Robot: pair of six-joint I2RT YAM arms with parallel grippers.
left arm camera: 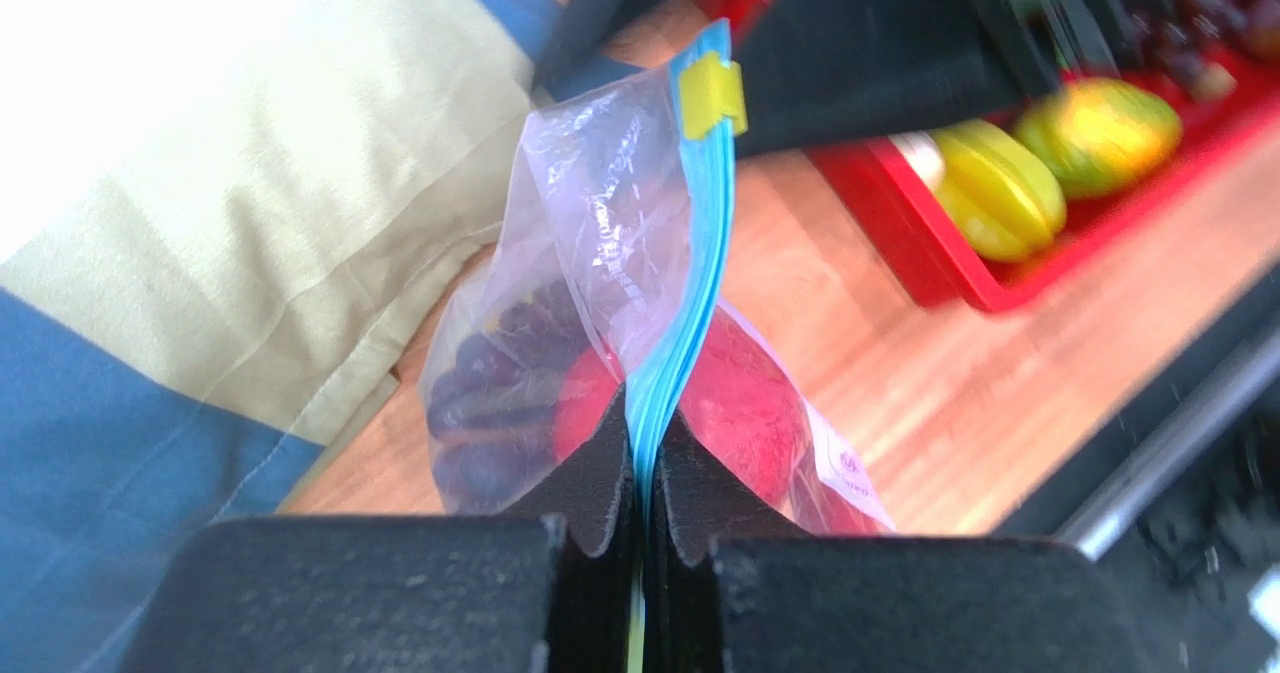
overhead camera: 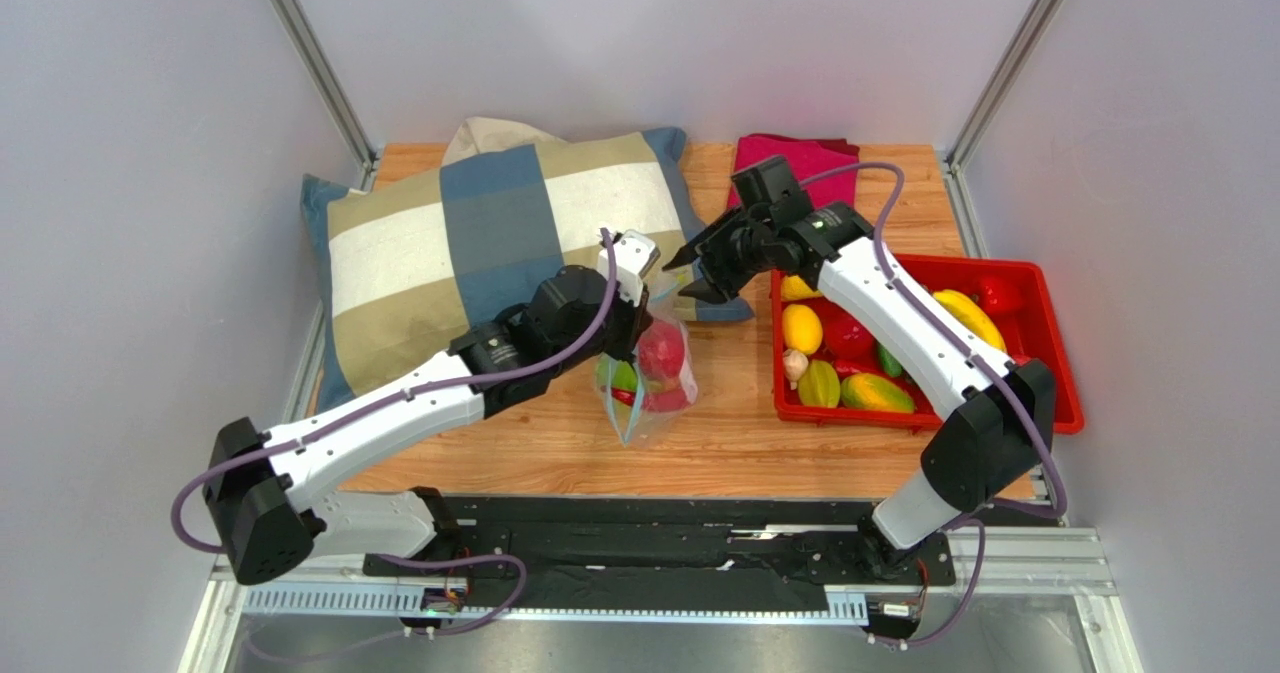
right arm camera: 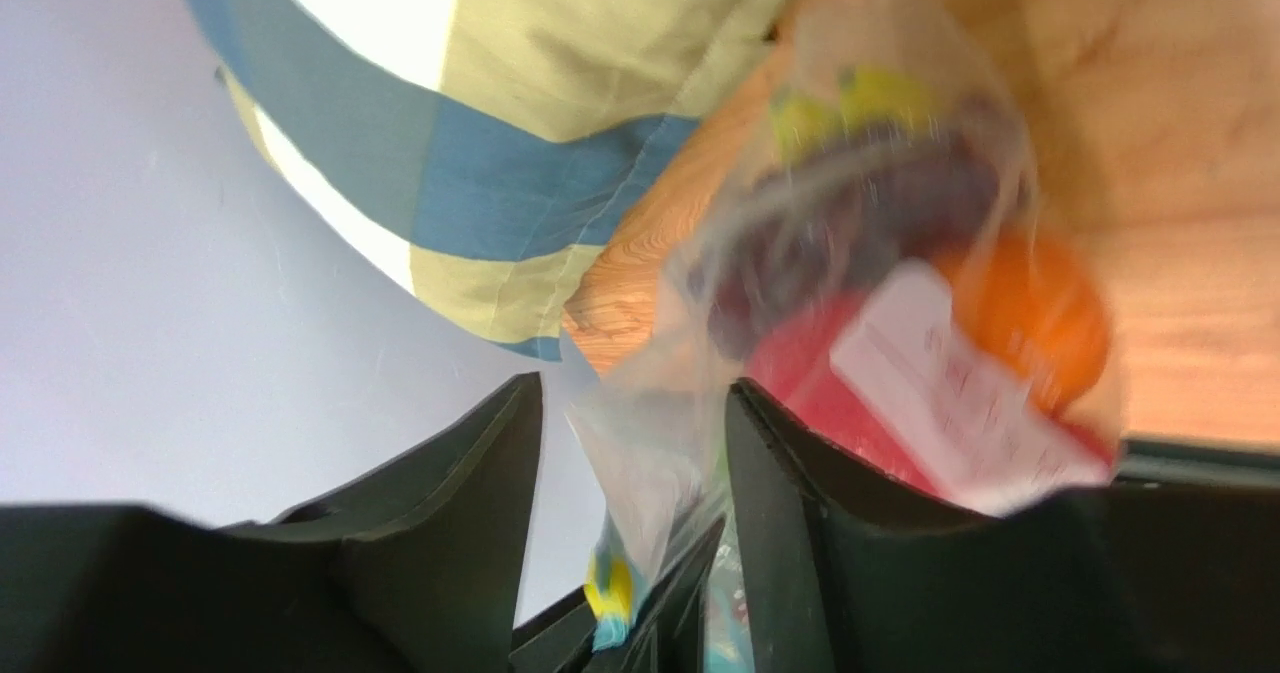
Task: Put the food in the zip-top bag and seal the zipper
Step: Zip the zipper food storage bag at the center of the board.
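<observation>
Within left claw [left arm camera: 646, 456] | zipper [left arm camera: 699, 246] pinched; right claw [right arm camera: 631, 418] parted around bag [right arm camera: 669, 456]

High above the near edge, facing down over the light wooden table [overhead camera: 751, 433]. Close in from both wrists, sharing the crinkly clear teal-edged plastic bag [left arm camera: 601, 253].

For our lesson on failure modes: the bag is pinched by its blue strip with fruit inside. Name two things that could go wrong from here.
1. The left gripper pinches only the thin zipper; the loaded zip-top bag might slip free.
2. The right gripper stands open around crinkled film near the yellow slider; it may grab film and miss the slider.
</observation>
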